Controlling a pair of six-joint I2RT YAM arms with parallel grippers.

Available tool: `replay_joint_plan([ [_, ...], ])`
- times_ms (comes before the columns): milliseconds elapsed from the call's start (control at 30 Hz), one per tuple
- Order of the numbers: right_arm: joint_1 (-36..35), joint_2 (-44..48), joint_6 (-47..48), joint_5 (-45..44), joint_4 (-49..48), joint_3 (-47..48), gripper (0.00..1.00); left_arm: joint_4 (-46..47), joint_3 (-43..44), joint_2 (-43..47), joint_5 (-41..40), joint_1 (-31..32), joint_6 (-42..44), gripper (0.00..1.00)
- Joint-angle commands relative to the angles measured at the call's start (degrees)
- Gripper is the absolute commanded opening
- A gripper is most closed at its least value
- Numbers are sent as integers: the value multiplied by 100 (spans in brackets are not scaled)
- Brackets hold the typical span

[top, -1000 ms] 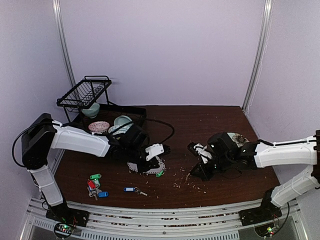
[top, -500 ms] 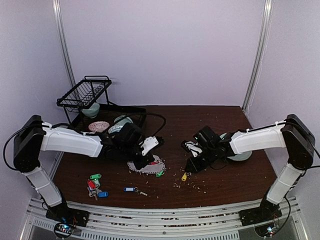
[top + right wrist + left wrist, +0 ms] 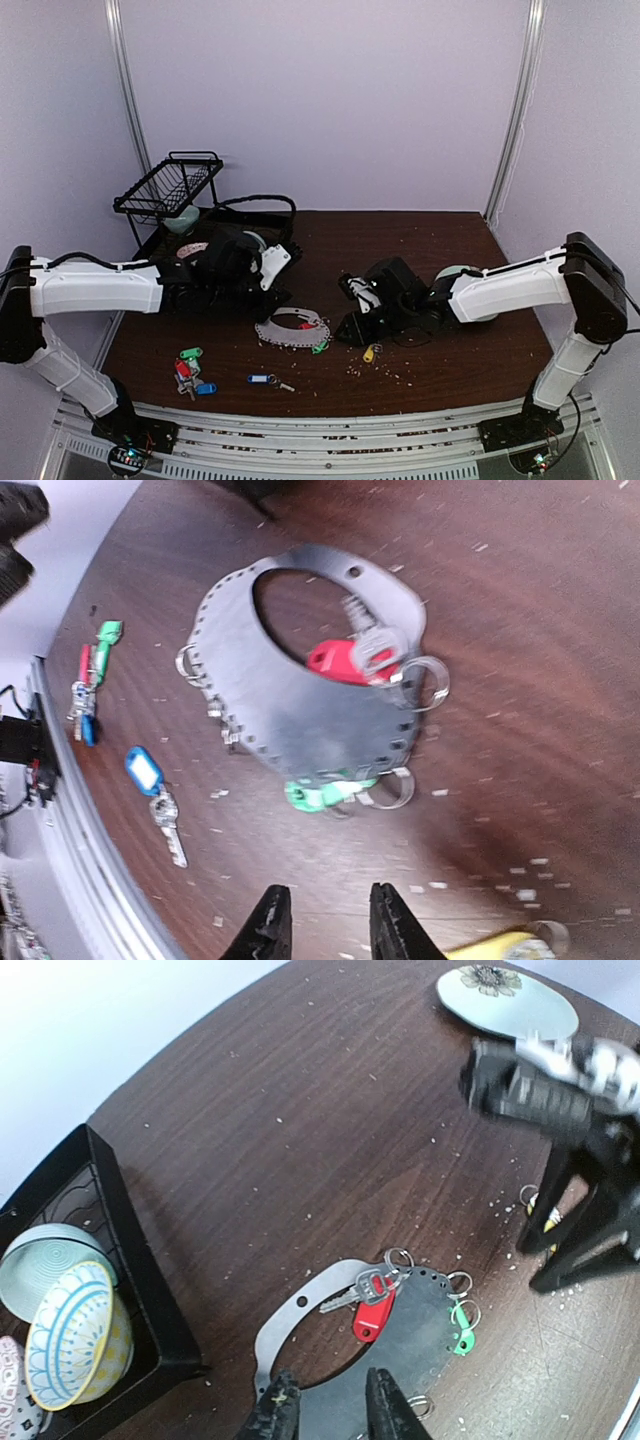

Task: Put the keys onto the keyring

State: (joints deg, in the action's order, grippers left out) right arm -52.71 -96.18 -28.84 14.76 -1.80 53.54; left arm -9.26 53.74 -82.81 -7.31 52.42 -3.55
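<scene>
My left hand (image 3: pixel 328 1418), fingers slightly apart and empty, hangs close by the flat silver-grey oval keyring (image 3: pixel 425 1305) at mid-worktop. My right hand (image 3: pixel 325 925), parted and empty too, is just right of it. The red-tagged key (image 3: pixel 372 1312) and green-tagged key (image 3: pixel 461 1332) rest on it; the yellow-tagged key (image 3: pixel 369 352) lies on the dark wooden worktop (image 3: pixel 440 240) nearby.

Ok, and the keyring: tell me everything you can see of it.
The keyring is a flat silver-grey oval plate, metal by its look, with a large open centre, small holes along its rim and wire rings at the edge. It lies flat on the dark wooden table, between the arms. A red-tagged key rests across it and a green-tagged key sits at its rim, both seemingly on rings. The left gripper and right gripper appear clear of it.
</scene>
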Motion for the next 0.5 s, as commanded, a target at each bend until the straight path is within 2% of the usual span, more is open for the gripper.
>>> replay_joint_plan([
  [0, -177, -329, -998, 45, -890, -165, 28, -213, 36, 312, -181, -30, -34, 26],
  [200, -245, -743, -1379, 238, -1174, -237, 29, -374, 126, 480, -194, -24, -15, 26],
  [467, -232, -1257, -1371, 103, -1060, 90, 29, -405, 70, 666, -353, -30, 6, 26],
])
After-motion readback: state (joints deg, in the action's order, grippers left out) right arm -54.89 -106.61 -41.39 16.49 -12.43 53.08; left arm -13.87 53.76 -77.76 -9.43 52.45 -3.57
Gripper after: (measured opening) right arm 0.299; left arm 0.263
